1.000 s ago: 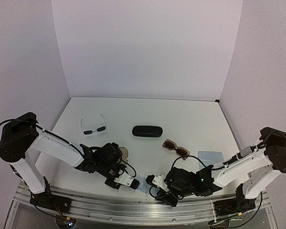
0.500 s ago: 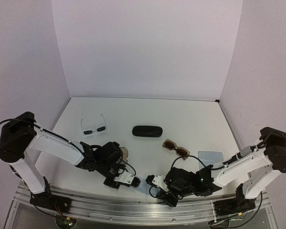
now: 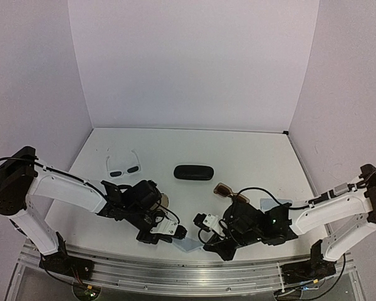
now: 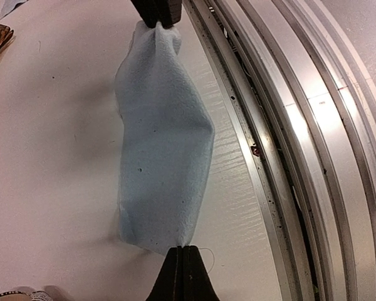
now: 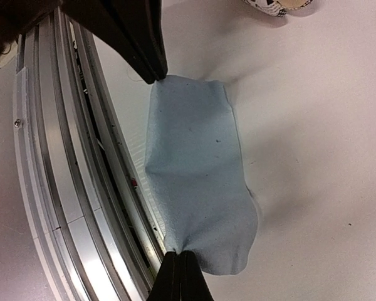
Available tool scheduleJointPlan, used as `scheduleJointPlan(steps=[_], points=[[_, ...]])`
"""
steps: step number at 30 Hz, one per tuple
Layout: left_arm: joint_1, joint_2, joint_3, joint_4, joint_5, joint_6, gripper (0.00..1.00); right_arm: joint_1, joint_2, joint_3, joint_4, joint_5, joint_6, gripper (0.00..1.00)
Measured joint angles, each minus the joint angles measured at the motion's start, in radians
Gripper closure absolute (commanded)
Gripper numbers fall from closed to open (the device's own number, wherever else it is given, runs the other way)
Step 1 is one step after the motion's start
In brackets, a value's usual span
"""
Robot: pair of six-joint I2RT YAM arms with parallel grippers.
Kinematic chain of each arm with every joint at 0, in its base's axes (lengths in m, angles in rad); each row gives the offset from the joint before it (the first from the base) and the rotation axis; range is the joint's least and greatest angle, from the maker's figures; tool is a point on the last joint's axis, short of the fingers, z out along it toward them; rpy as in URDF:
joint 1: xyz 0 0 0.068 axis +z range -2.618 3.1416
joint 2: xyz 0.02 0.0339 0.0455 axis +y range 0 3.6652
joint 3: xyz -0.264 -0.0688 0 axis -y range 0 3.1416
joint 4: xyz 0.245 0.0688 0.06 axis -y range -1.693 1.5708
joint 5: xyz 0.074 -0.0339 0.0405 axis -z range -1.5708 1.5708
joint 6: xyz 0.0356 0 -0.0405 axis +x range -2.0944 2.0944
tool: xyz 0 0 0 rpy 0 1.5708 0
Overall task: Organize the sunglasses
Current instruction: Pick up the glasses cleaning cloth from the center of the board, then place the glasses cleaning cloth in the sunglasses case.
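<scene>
Near the front edge of the desk [image 3: 250,150] we see a light-blue cloth [image 4: 166,144] stretched between the two arms. The left jaws are clenched on one corner of it and the right jaws are clenched on the opposite corner, so the fabric hangs bunched between them, just beside the metal rails [image 4: 282,125]. In both wrist views we find the dark fingertips [image 5: 177,269] pressed flat together over the pinched cloth. The white-framed sunglasses [image 3: 123,168] lie at the left of the desk, beyond the left arm [image 3: 69,188], with nothing touching them. The brown sunglasses [image 3: 229,191] lie right of centre, close behind the right arm [image 3: 326,210]. Between the two pairs we see a black case [image 3: 193,172], and a second light-blue cloth [image 3: 271,204] lies partly under the right arm.
</scene>
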Motion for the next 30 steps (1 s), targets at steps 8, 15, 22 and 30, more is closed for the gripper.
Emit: scheduleJointPlan(steps=[8,15,22,30], points=[[0.029,-0.024,0.056,-0.087,0.009,-0.032,1.00,-0.069,-0.041,0.036,-0.072,-0.040,-0.010,1.00],[0.069,-0.043,0.118,-0.144,0.011,-0.059,1.00,-0.130,-0.055,0.097,-0.105,-0.077,-0.035,1.00],[0.116,-0.100,0.151,-0.216,0.008,-0.084,1.00,-0.197,-0.055,0.156,-0.127,-0.129,-0.062,1.00],[0.156,-0.196,0.179,-0.259,-0.027,-0.088,1.00,-0.258,-0.008,0.281,-0.147,-0.188,-0.110,1.00]])
